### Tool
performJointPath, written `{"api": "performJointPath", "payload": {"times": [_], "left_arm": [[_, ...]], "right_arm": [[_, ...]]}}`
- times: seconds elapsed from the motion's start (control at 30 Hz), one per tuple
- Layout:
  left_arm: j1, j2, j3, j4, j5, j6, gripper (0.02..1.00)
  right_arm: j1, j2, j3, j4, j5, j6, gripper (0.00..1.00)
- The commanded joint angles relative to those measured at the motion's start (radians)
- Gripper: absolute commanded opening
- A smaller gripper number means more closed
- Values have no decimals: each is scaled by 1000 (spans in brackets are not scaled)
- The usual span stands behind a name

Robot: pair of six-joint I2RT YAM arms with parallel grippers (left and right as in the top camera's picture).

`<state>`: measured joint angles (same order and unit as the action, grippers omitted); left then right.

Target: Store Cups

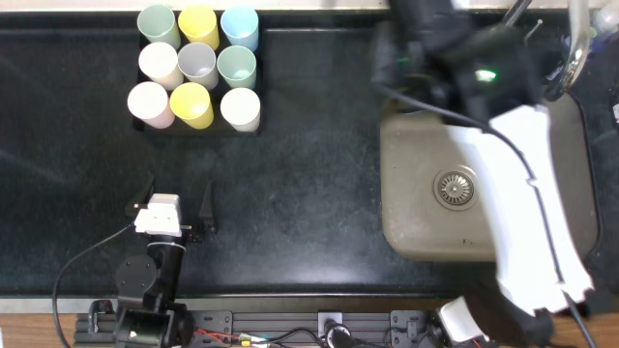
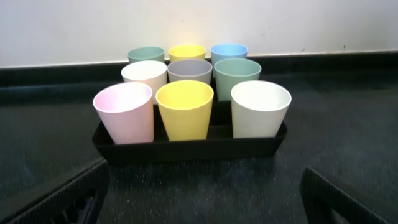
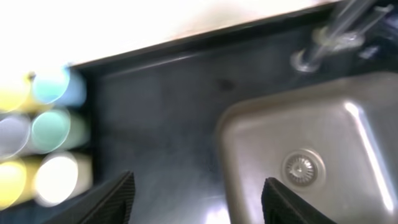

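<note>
Finishing cup storage: nine cups (image 1: 197, 66) sit in tray (image 2: 186, 149) on tabletop (image 1: 309, 164).
Left jaws open, empty, facing tray; right jaws open above sink (image 1: 416, 232), seemingly empty (blurry). Next: probably just park arms.

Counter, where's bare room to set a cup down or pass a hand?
Widest bare patch: the counter between the tray and the sink. Another strip lies between the tray and the open left gripper. The sink basin is bare, though the right arm hangs over it. The tray is crowded: nine cups fill it.
</note>
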<state>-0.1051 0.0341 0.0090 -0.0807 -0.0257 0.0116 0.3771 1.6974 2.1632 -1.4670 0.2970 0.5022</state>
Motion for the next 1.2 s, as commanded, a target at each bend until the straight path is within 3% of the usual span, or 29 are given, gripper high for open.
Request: {"api": "performJointPath", "payload": {"times": [0.03, 0.1, 0.23, 0.43, 0.6, 0.77, 1.2], "left_arm": [[-3, 1, -1, -4, 6, 22, 1000], [-3, 1, -1, -4, 6, 23, 1000], [-3, 1, -1, -4, 6, 23, 1000], [-3, 1, -1, -4, 6, 22, 1000], [-3, 1, -1, -4, 6, 23, 1000], [-3, 1, -1, -4, 6, 22, 1000], [-3, 1, -1, -4, 6, 22, 1000]], "right_arm": [[-103, -234, -382, 216, -81, -79, 676], [-146, -355, -591, 356, -149, -92, 726], [-218, -572, -945, 593, -191, -87, 996], [-304, -851, -1390, 905, -177, -87, 996], [-344, -1007, -1622, 937, -67, -88, 998], [-341, -1044, -1710, 954, -30, -84, 998], [-331, -1041, -1716, 889, -64, -84, 998]]}}
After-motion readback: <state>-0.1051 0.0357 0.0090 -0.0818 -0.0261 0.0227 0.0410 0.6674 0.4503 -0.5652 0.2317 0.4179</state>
